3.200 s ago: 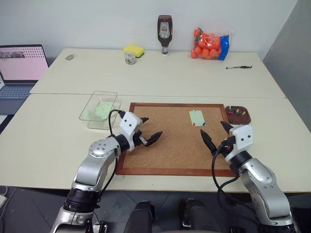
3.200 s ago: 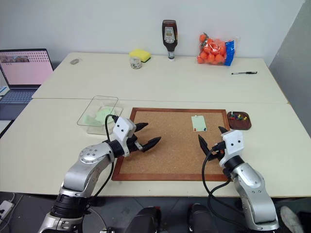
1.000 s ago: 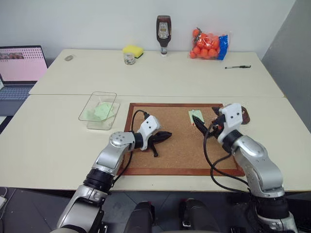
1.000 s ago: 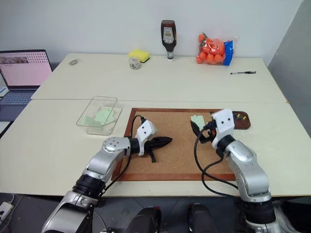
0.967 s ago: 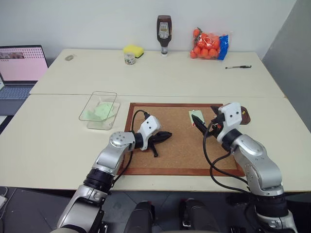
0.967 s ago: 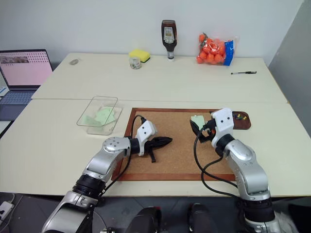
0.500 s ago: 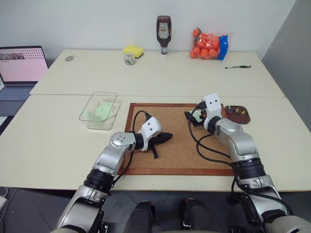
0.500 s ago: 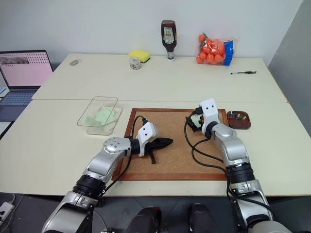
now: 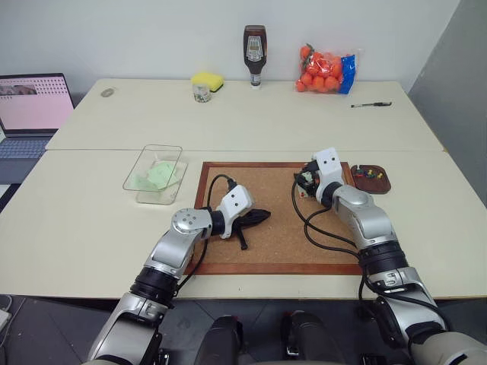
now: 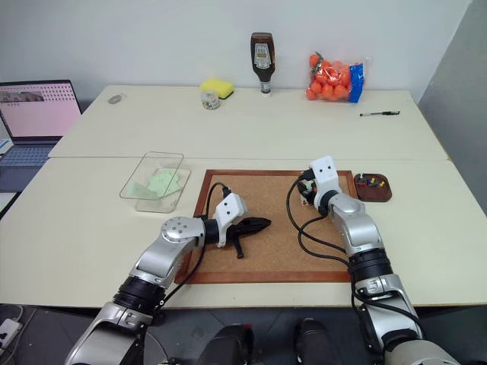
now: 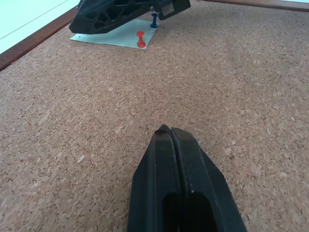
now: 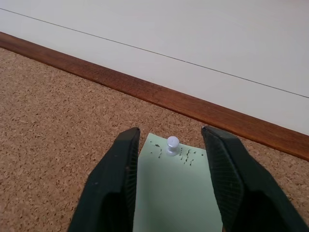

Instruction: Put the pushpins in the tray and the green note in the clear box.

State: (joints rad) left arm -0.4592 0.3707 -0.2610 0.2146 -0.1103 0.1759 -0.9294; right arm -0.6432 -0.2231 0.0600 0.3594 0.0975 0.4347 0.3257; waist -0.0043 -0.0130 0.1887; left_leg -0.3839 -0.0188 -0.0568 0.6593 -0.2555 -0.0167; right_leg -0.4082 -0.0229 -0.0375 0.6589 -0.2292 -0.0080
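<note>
A: Pushpins hold the note [image 12: 176, 193] to the corkboard [image 9: 274, 220], near its far right corner. A pale pin [image 12: 172, 143] stands between the right gripper's [image 12: 171, 145] fingers, whose jaws are partly open around it, not yet touching.

B: And the left gripper [image 11: 171, 133]?

A: Jaws pressed together, empty, hovering over bare cork mid-board.

B: How will that pin handle?

A: Tiny, hard and probably slick; best pinched by the head and pulled straight out (a red pin [image 11: 140, 38] and a blue pin [image 11: 154, 20] sit at the note's other end). The paper looks thin and floppy, so it should be taken by an edge. The tray [image 9: 373, 179] lies just beside the board, the box [image 9: 156, 173] past its left side.
</note>
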